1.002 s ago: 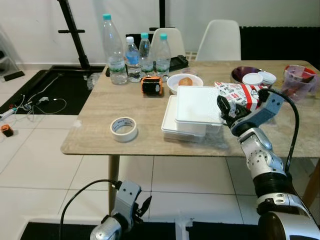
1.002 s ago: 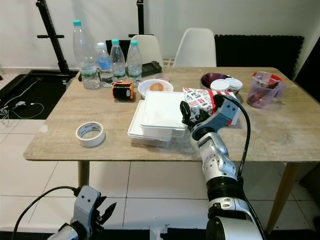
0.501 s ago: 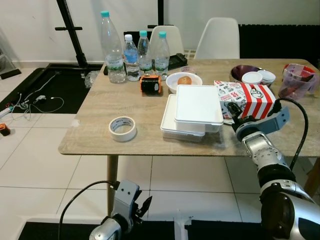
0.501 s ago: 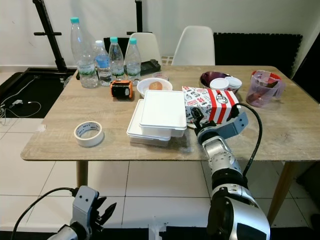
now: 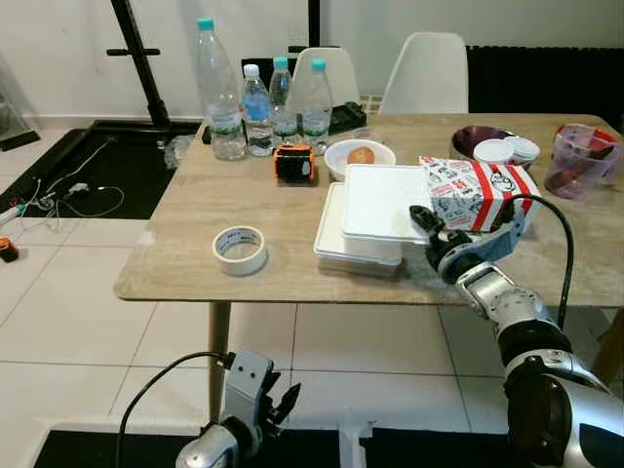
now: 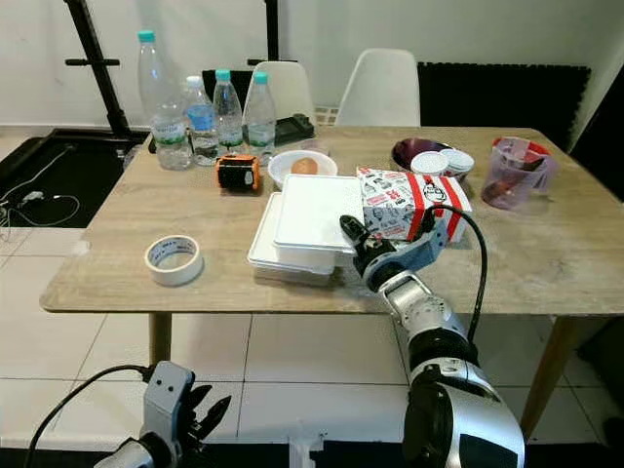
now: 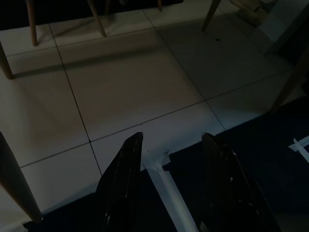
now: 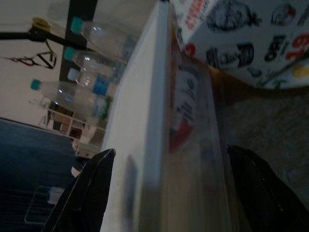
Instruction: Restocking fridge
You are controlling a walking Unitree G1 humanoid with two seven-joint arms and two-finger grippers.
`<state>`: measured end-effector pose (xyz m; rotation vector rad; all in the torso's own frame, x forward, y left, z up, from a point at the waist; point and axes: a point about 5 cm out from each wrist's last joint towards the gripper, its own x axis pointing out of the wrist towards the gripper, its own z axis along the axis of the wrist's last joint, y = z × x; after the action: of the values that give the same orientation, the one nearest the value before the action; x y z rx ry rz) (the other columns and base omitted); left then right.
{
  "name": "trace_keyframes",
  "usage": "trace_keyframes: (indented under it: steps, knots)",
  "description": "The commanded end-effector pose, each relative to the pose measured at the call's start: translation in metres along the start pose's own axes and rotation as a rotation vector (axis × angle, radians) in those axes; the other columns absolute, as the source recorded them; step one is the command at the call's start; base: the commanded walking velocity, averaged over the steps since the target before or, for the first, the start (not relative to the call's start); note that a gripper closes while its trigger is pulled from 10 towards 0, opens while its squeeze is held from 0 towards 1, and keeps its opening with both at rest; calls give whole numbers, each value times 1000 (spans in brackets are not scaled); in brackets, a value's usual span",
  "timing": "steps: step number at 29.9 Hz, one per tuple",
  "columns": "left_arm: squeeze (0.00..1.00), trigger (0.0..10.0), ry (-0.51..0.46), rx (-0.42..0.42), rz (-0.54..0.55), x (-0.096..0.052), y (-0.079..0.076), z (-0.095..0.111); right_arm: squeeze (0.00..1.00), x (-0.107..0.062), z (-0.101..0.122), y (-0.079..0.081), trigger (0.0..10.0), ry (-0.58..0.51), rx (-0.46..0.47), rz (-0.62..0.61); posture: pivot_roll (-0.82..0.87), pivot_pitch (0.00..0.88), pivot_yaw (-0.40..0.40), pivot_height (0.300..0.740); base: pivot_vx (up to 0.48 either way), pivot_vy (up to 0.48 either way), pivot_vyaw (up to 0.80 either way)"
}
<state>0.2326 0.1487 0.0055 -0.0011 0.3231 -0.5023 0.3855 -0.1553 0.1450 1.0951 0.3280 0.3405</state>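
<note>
Our right gripper (image 5: 430,230), fingers spread wide, reaches across the table (image 5: 195,253) to the white food container (image 5: 385,201); at its 3 o'clock, a red-striped printed carton (image 5: 475,192), lettering unreadable.

Blurred white container (image 8: 159,145) edge close-up

You've got a pale wood-grain table (image 5: 195,210) with two plain white lidded containers (image 5: 375,210) stacked mid-table. Just right of them there's a red-and-white striped box (image 5: 478,188) with black cartoon print. Behind them, clear bottles (image 5: 258,93) with teal caps, plus an orange-and-black gadget (image 5: 294,164).
</note>
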Motion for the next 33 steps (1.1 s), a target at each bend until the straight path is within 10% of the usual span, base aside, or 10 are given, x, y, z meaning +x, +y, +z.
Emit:
trace_keyframes:
  steps: [1,16,17,18,20,21,31,33]
  knots:
    - [0,10000,14,-8,-23,1,-6,-2,0,-2,-2,-5,10000,15,-2,-15,-2,82,-43,740,0,0,0]
    - [0,10000,26,-16,-35,1,-8,-2,0,-7,-6,-11,10000,25,123,9,-4,80,-44,740,0,0,0]
    - [0,10000,26,-16,-36,1,-8,-2,0,-7,-5,-11,9020,21,138,9,-4,81,-43,740,0,0,0]
    - [0,10000,27,-17,-37,1,-8,-2,0,-8,-5,-11,3490,14,161,15,-4,81,-43,740,0,0,0]
    - [0,10000,27,-17,-37,1,-8,-2,0,-8,-4,-11,3490,11,168,18,-4,81,-43,740,0,0,0]
    - [0,10000,27,-18,-38,1,-8,-2,0,-8,-4,-11,0,7,192,29,-4,82,-42,740,0,0,0]
    - [0,10000,27,-19,-45,2,-9,-1,0,-9,-1,-7,0,3,255,72,-4,80,-40,740,0,0,0]
    - [0,10000,28,-19,-49,2,-10,-1,0,-9,-1,-6,1882,7,257,76,-4,80,-40,740,0,0,0]
